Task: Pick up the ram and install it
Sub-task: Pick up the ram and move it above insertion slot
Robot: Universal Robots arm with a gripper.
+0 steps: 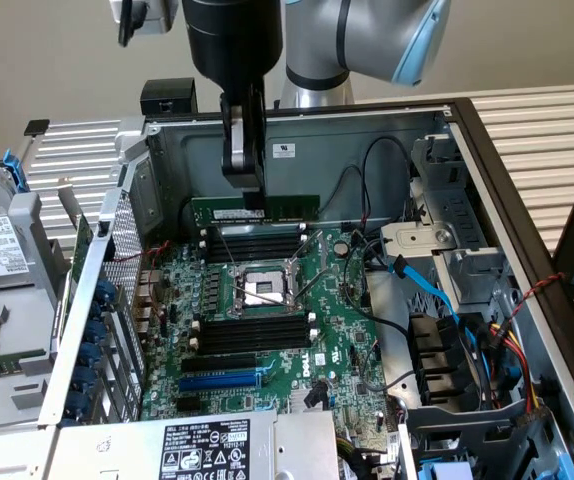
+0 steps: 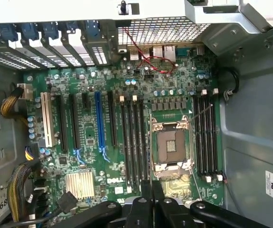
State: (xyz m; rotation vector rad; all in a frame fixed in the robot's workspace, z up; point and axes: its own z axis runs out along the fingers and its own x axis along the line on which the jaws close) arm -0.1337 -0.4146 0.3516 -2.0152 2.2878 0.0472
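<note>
End effector (image 1: 245, 190) hangs over the open computer case, its fingers pinched narrow on the top edge of the ram (image 1: 287, 211). I'm holding the green stick lengthwise and roughly level. It sits directly under the fingers, gripped at about its middle, so about equal lengths stick out toward the exterior view's left and right. It floats above the motherboard (image 1: 337, 330), over the black memory slots (image 1: 257, 245) between the processor socket (image 1: 260, 290) and the case wall (image 1: 367, 130). I can't tell which slot it is lined up with. To seat it well, I judge it must stay parallel to one slot with its notch matched, then go straight down with even pressure. Uneven pressure could tip it.
</note>
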